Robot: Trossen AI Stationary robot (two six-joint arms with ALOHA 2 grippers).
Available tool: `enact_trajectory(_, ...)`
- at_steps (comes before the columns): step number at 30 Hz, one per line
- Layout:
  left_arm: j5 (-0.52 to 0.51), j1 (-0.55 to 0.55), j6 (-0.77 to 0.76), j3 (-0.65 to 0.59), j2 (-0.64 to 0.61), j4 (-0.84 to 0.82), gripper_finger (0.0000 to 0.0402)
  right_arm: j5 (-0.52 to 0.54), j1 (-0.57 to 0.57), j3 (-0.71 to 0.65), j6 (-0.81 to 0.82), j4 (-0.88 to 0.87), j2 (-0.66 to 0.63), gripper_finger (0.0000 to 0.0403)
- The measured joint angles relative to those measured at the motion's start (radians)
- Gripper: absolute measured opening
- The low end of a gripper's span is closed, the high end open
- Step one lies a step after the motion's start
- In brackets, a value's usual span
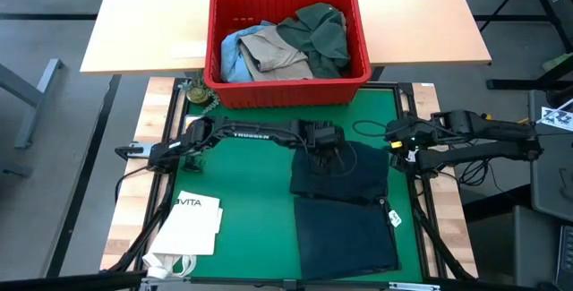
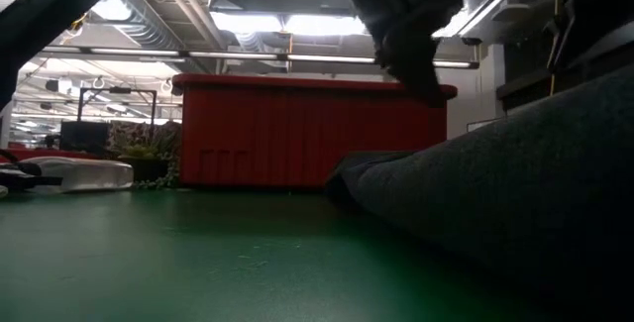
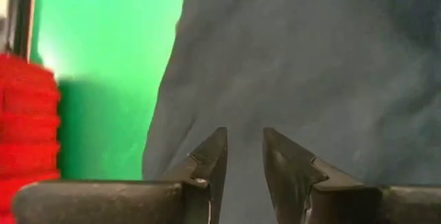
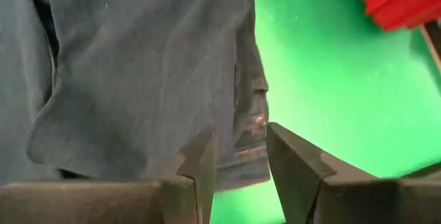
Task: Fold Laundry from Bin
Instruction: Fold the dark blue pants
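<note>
Dark navy-grey trousers [image 1: 345, 206] lie flat on the right half of the green mat [image 1: 242, 166], and a crease runs across their middle. My left gripper [image 1: 329, 152] hovers open over their far edge, with cloth [image 3: 310, 58] below its fingers and nothing between them. My right gripper [image 1: 400, 139] stands open above the trousers' far right corner [image 4: 138, 65], also with nothing between its fingers. The red bin [image 1: 286, 89] stands beyond the mat. It holds a dark green shirt [image 1: 318, 31], a khaki garment [image 1: 273, 54] and light blue denim [image 1: 233, 54].
A white paper bag printed "VITA" [image 1: 192, 224] lies on the mat's near left. A small plant-like thing [image 1: 199, 94] sits at the bin's left front corner. The bin rests on a light wooden tabletop [image 1: 143, 22]. Bare mat lies left of the trousers.
</note>
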Motion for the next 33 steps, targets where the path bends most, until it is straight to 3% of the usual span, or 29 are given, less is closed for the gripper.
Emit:
enact_trajectory(11, 0.009, 0.085, -0.016, -0.158, 0.000, 0.009, 0.0089, -0.032, 0.000, -0.178, -0.066, 0.177, 0.109, 0.0127)
enact_trajectory(16, 0.013, 0.103, -0.017, -0.275, 0.000, 0.070, 0.0089, 0.062, 0.000, -0.247, -0.065, 0.189, 0.163, 0.0127)
enact_trajectory(20, 0.012, 0.105, -0.019, -0.333, 0.000, 0.075, 0.0089, 0.071, 0.000, -0.299, -0.062, 0.191, 0.225, 0.0127)
enact_trajectory(28, 0.002, 0.096, -0.035, -0.352, 0.000, 0.087, 0.0088, 0.087, 0.000, -0.317, -0.043, 0.167, 0.370, 0.0127)
enact_trajectory(33, -0.020, 0.094, -0.036, -0.323, 0.000, 0.052, 0.0088, 0.088, 0.000, -0.311, -0.068, 0.160, 0.387, 0.0127)
